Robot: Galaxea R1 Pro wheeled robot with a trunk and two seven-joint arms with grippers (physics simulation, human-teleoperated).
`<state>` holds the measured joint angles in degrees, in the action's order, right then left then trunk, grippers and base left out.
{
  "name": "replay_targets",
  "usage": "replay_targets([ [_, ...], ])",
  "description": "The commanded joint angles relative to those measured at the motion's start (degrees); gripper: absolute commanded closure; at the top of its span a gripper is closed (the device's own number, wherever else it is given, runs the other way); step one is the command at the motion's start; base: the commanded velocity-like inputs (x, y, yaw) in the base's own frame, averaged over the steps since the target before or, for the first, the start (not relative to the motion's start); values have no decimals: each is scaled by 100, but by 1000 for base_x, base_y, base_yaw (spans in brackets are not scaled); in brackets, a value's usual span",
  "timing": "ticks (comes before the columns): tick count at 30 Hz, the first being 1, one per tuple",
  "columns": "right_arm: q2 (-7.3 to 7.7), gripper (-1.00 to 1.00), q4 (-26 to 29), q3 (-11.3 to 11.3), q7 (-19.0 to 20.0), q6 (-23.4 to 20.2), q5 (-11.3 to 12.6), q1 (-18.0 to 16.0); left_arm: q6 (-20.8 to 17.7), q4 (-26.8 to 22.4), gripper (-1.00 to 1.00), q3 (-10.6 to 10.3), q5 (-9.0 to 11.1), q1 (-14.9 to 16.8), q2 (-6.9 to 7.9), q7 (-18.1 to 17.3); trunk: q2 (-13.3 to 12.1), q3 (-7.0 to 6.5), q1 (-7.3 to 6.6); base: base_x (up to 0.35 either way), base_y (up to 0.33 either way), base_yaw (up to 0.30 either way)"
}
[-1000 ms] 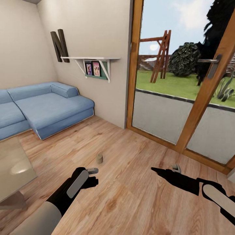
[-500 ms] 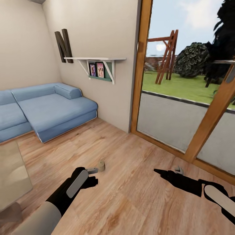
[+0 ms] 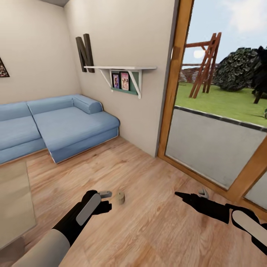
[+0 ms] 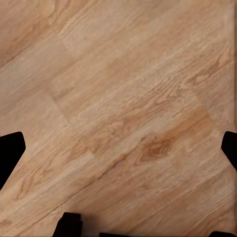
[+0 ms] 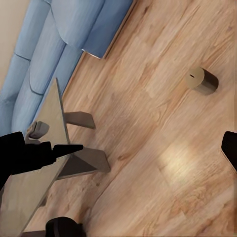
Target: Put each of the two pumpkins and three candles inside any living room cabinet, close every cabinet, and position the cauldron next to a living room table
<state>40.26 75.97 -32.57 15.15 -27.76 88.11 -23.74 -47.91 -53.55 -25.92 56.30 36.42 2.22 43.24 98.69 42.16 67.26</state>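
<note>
The left end effector [image 3: 105, 194] hangs low over the bare wooden floor [image 3: 148, 230], and its wrist view has dark fingertips [image 4: 11, 153] far out at opposite edges with nothing but planks between them, so it is spread wide and empty. The right end effector [image 3: 202, 193] is held forward over the floor near the glass door [image 3: 215, 148]; its fingers [image 5: 229, 148] also sit far apart and empty. One candle [image 3: 121, 197] stands upright on the floor just beside the left end effector, towards the door side, apart from it (the right wrist view catches the same stub [image 5: 201, 80] with its wick dot). Further out are the blue sofa [image 3: 63, 126] against the wall and the low beige table at the robot's left. The step in hand looks like collecting this candle with the left arm. To do it well, I would bring the open fingers squarely to either side of the stub, descend until they straddle its middle, and close gently, since so short a cylinder could tip or roll away if nudged
</note>
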Motion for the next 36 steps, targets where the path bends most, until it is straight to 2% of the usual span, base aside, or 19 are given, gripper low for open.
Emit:
replay_targets([
  [1, 5, -100, -3, -12, 9, -10, 26, -8, 1, -7, -100, -24, 58, 6, 6, 61, 3, 6, 3, 312, -147, 6],
  [12, 2, -100, -18, -12, 0, 6, 31, -8, 5, -6, -100, -32, 57, 6, 6, 62, 3, 6, 3, 312, -147, 1],
  [16, 0, -100, -225, -12, 6, -5, 34, -8, 8, -6, -100, -44, 57, 6, 6, 62, 3, 5, 3, 307, -156, 16],
  [28, -1, -100, -327, -19, 5, -15, 14, -8, 3, -6, -100, -29, 52, 6, 6, 62, 3, -38, 3, 286, -167, 226],
  [36, -1, -100, -328, -13, 10, -11, 21, -8, 4, -6, -100, -15, 48, 6, 6, 62, 3, -40, 3, 283, -107, 23],
])
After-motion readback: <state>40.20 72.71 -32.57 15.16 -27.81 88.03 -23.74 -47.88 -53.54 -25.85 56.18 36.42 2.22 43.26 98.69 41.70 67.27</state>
